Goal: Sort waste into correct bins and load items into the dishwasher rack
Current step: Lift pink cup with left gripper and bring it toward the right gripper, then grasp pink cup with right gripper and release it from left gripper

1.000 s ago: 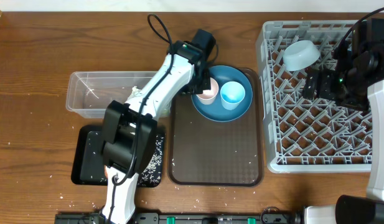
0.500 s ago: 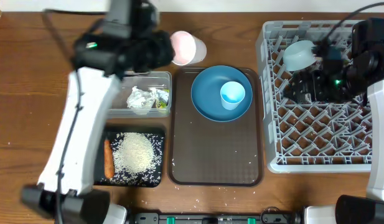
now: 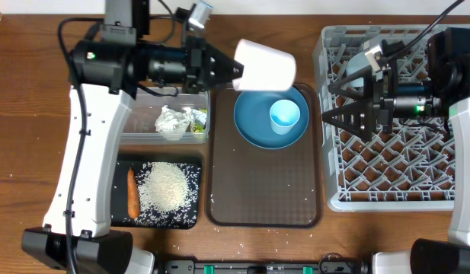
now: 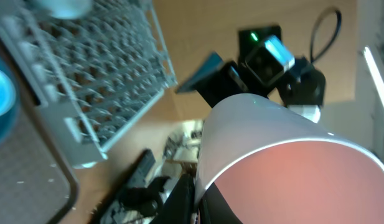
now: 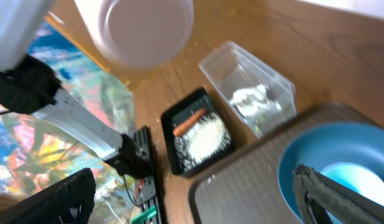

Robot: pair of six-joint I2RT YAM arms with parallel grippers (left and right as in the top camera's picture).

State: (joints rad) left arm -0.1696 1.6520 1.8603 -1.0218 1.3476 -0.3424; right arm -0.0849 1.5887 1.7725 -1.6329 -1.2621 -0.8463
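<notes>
Step in hand: loading the rack [image 3: 387, 171]. Waste looks sorted: the wrapper [image 3: 174, 119] is in the tub [image 3: 143, 137], and the carrot [image 3: 132, 192] and rice [image 3: 167, 186] are in the black tray [image 3: 195, 221]. A few grains lie loose on the desk [image 3: 36, 152].

Left hand [image 3: 233, 70]: closed on the pink cup [image 3: 265, 65]. The cup is lifted high off the desk and tipped on its side, above the far edge of the plate [image 3: 254, 129]. My left arm is raised and reaches right, with the forearm roughly level.

Right hand [image 3: 334, 103]: fingers spread wide and holding nothing. It hangs over the rack's left edge and points left toward the cup, but the 2 are apart. The right wrist view has the cup in the upper frame.

Other items: 1 bowl [image 4: 64, 6] sits in the rack's far corner. The blue cup [image 3: 285, 116] stands on the plate, on the brown tray [image 3: 265, 205]. Neither is loaded yet.

Judgement: this looks like a mid-air handover, left to right. Next move calls for:
1. Carry the cup right until it sits between the right fingers.
2. Close the right hand before the left lets go.
3. Set the cup mouth-down among the pegs.

Risk: the cup wall is smooth and round, so a slip at the handover is likely.
</notes>
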